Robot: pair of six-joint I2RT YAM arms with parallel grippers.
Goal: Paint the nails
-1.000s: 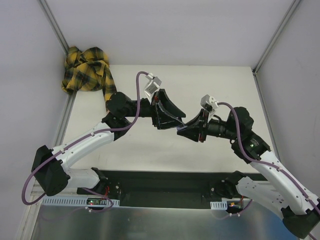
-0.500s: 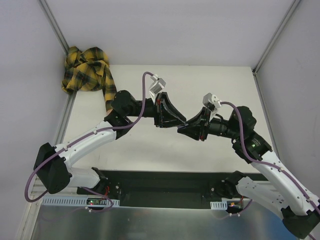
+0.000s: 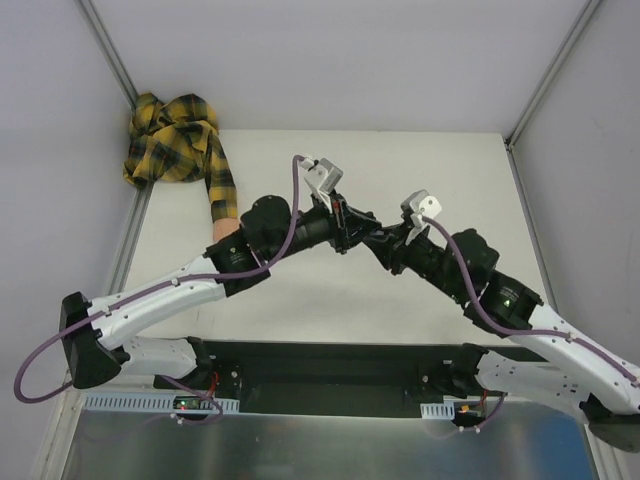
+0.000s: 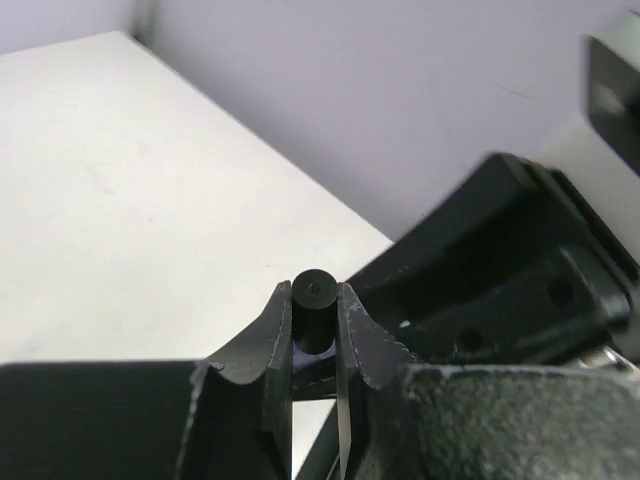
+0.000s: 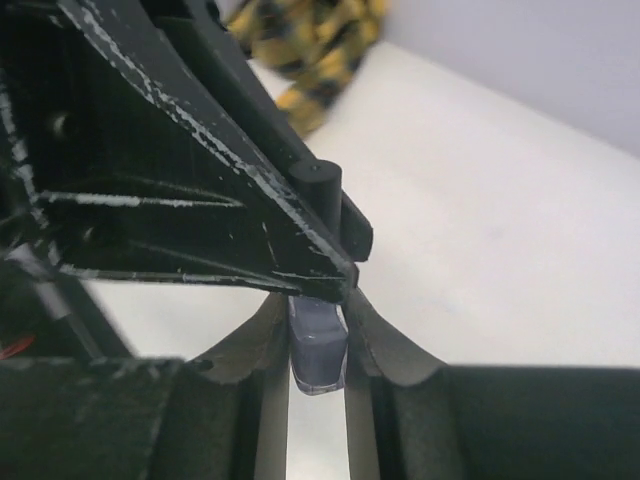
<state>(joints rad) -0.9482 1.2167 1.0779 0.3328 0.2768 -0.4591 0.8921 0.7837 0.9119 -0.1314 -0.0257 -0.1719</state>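
Newly closed, the left gripper [image 4: 314, 318] pinches the cap [image 4: 315, 288] while the right gripper [image 5: 316, 315] clamps the bottle [image 5: 318, 352]; uneven twisting could wrench it free.

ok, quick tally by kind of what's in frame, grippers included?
Grippers: 2. The left gripper is shut on the black cap; the right gripper is shut on the purple bottle.
Nail polish bottles: 1, cap included.
Fake hands: 1. The fake hand is mostly hidden behind the left arm, in a yellow-black plaid sleeve.
Total: 4
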